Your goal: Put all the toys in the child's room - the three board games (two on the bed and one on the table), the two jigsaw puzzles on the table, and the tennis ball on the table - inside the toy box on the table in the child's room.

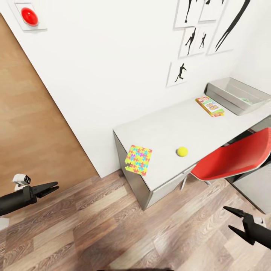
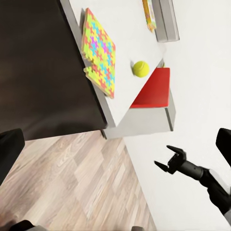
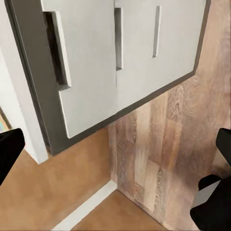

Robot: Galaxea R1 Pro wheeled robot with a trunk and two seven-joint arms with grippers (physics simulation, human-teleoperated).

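Both black end effectors, left [image 1: 52, 187] and right [image 1: 232, 220], gape empty, well apart from the pale grey table [image 1: 165, 131]; its red chair [image 1: 233, 158] is cut off.

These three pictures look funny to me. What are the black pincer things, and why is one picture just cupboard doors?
It is a robot on wheels with two arms. Each black pincer is an end effector, its hand. The big picture comes from a camera on its head: the left end effector and the right end effector are both open and hold nothing.

The other two pictures come from small cameras on each wrist. The right one happens to point at white cupboard doors and the wooden floor.

On the long pale grey table lie a thin, colourful jigsaw puzzle card hanging a little over the left end edge, a yellow tennis ball, a flat green-and-red board game box and a shallow grey toy box. A red chair stands in front.
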